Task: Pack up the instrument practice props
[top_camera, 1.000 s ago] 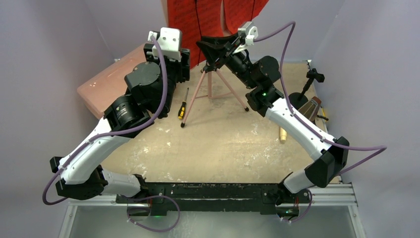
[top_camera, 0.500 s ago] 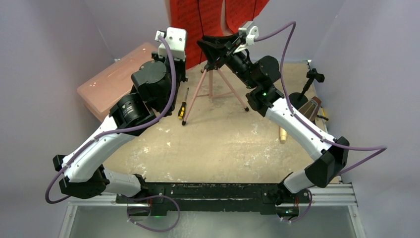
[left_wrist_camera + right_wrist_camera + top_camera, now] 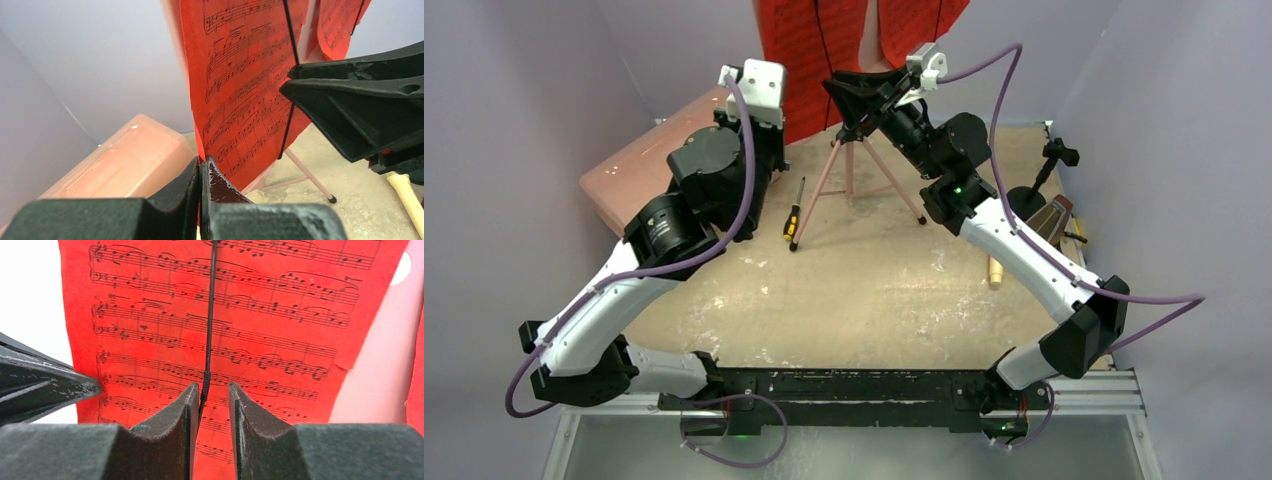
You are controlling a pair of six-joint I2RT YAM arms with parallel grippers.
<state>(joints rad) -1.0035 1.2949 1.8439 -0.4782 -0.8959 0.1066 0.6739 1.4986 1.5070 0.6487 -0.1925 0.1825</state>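
Left gripper point(image 3: 201, 161): jaws fully together. The bottom-left corner of the red sheet-music pages point(image 3: 245, 85) runs into the seam at the tips, so it looks like I've got paper, but only a sliver.
Right gripper point(image 3: 209, 390): jaws part open, straddling the black retainer wire point(image 3: 210, 315) that runs down the page. The wire lies against the left finger, with a gap only on its right, so it's hooked, not pinched.

The pages stand upright on the pink tripod music stand point(image 3: 849, 168) at the back of the table point(image 3: 874, 290), against its desk point(image 3: 372, 365).

Handling, my guess: the paper is light, limp and tears easily. A corner pinch gives no control of the rest of the sheet, and it may rip if the wire pins it while I pull. A better hold is deeper in along the bottom edge, with the wire off first. The stand looks light and top-heavy, so a sideways tug could tip it.

Views:
- Left wrist: shows the corner at my tips, the right fingers side-on just beside the page, and the pink lidded box point(image 3: 125, 160) off to the left. It also shows the wire against the right jaws.
- Right wrist: shows that gap, plus a ragged nick on the page's right edge.
- Top: my left tips are hidden under the wrist. It places the brown pyramid metronome point(image 3: 1052, 215) and cream stick microphone point(image 3: 995, 270) on the right, well apart from the stand, and the screwdriver point(image 3: 793, 215) near the stand's feet.
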